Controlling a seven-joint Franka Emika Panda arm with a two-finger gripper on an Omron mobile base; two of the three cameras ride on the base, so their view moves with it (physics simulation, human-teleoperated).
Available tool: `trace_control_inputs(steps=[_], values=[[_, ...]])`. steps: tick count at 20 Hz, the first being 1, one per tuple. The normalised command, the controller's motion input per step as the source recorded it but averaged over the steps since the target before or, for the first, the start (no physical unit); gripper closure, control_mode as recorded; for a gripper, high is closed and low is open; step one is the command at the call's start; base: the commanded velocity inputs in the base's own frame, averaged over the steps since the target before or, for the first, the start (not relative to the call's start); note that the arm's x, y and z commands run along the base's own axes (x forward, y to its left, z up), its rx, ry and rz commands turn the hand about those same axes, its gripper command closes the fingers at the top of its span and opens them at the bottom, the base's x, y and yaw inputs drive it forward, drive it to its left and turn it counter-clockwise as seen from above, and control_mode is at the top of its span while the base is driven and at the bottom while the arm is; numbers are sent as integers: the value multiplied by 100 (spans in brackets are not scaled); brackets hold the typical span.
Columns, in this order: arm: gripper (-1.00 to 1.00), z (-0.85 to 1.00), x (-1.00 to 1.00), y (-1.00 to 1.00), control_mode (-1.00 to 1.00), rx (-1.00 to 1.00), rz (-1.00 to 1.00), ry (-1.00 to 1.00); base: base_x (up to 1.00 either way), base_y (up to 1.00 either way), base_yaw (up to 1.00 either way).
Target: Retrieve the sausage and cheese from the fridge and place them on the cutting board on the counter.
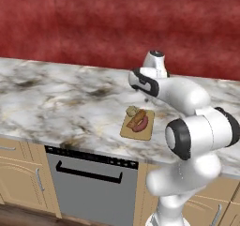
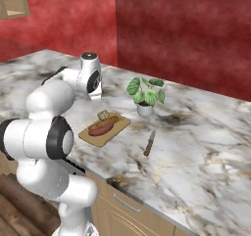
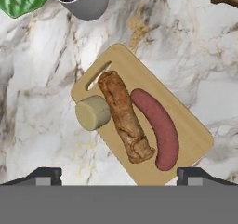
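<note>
On the marble counter (image 1: 56,103) lies the light tan cutting board (image 3: 186,125). The reddish curved sausage (image 3: 158,128) rests along its right side. The pale yellow cheese (image 3: 93,112) sits at the board's left edge. Between them lies a brown lumpy piece of food (image 3: 124,117). My gripper (image 3: 121,175) hangs open above the board, its fingertips (image 3: 44,175) wide apart with nothing between them. From the base views the board (image 1: 146,133) (image 2: 100,139) sits under the hand, with the sausage (image 1: 142,124) and the cheese (image 1: 132,111) on it. The fridge is out of view.
A small potted plant (image 2: 145,95) in a grey pot stands just behind the board. A knife (image 2: 149,143) with a brown handle lies on the counter to the board's right. A dishwasher (image 1: 91,187) sits under the counter, and a red wall (image 1: 93,23) backs it.
</note>
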Motion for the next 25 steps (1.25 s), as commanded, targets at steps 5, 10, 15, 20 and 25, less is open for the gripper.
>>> trace_control_inputs(steps=[5,10,15,20,25], values=[[-100,63,-59,0,-100,-1,1,-26,0,0,0],[-100,57,-72,0,-100,-8,2,-22,0,0,0],[-100,14,-83,0,-100,-5,18,-20,0,0,0],[-100,61,-100,0,-100,-7,19,-9,0,0,0],[-100,56,-100,0,-100,-11,11,-7,0,0,0]])
